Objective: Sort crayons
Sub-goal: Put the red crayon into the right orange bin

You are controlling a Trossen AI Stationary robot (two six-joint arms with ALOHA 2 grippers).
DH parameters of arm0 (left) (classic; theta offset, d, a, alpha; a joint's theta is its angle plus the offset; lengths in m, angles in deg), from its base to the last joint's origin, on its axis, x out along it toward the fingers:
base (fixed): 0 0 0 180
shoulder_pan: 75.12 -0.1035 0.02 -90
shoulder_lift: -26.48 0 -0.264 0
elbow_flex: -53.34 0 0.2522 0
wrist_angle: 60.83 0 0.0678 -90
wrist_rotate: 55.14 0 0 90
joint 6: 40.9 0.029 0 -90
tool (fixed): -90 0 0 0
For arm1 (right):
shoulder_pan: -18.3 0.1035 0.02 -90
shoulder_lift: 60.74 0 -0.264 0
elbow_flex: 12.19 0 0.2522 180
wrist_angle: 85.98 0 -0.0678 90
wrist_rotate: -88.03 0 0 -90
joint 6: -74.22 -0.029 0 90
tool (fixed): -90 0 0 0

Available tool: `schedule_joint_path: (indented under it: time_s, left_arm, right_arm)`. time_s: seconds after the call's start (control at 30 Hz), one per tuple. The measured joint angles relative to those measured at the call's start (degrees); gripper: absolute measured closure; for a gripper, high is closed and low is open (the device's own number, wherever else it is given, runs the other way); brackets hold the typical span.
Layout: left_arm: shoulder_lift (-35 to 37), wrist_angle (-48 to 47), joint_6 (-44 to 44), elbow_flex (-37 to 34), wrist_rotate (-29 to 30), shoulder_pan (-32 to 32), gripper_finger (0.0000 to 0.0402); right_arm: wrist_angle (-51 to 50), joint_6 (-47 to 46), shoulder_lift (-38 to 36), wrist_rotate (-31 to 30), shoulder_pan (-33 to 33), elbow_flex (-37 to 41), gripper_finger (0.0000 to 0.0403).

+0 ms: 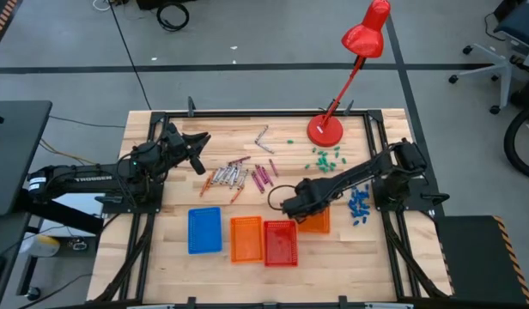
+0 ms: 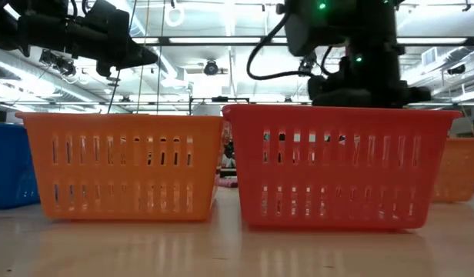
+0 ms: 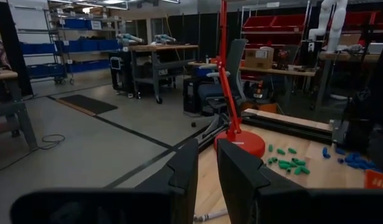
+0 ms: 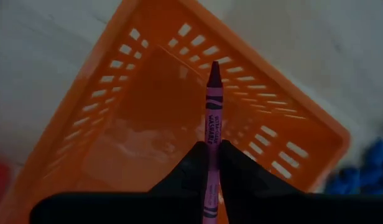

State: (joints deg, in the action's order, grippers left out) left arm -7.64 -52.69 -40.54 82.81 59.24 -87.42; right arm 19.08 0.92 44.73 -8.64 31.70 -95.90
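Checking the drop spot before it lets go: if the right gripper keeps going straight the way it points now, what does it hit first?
Most likely the floor of the orange basket. The right gripper has its jaws shut on a magenta crayon, whose tip would touch first. How far above the basket it sits is unclear.

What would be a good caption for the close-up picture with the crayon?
Right tool holding a magenta-purple wax crayon above an empty orange slotted plastic basket.

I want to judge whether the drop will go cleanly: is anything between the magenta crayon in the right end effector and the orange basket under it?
Nothing visible. The right end effector holds the magenta crayon directly over the open orange basket, whose floor looks bare in the right wrist view.
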Motion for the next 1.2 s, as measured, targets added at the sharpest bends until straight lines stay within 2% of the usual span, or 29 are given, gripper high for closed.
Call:
schedule_joint_path:
  time_s: [0.13, 0.2, 0.53, 0.7, 0.77, 0.93, 1.2]
  left_arm:
    - [0.0, -0.3, 0.0, 0.0, 0.0, 0.0, 0.0331]
    - [0.0, -0.3, 0.3, 0.0, 0.0, 0.0, 0.0331]
    - [0.0, -0.3, 0.4, 0.0, 0.0, 0.0, 0.0331]
    - [0.0, -0.4, 0.2, 0.0, 0.0, 0.0, 0.0331]
    - [0.0, -0.7, 0.2, 0.0, 0.0, 0.0, 0.0331]
    - [0.0, -0.8, 0.2, 0.0, 0.0, 0.0, 0.0331]
    - [0.0, -1.5, 0.2, 0.0, 0.0, 0.0, 0.0331]
  right_arm:
    - [3.8, 8.7, 0.0, -1.0, -0.8, 0.0, 0.0359]
    - [4.2, 9.8, 0.0, -1.1, -0.9, 0.0, 0.0359]
    - [3.5, 5.4, 0.0, -0.1, 1.2, 0.0, 0.0356]
    - [2.0, 2.7, 0.0, 1.0, 2.2, 0.0, 0.033]
    - [1.8, 2.4, 0.0, 3.2, 2.2, -0.2, 0.0319]
    - [1.8, 2.8, -0.2, 9.3, 1.1, -4.2, 0.0308]
    - [-7.6, 4.5, -0.2, 5.8, -2.6, -14.4, 0.0311]
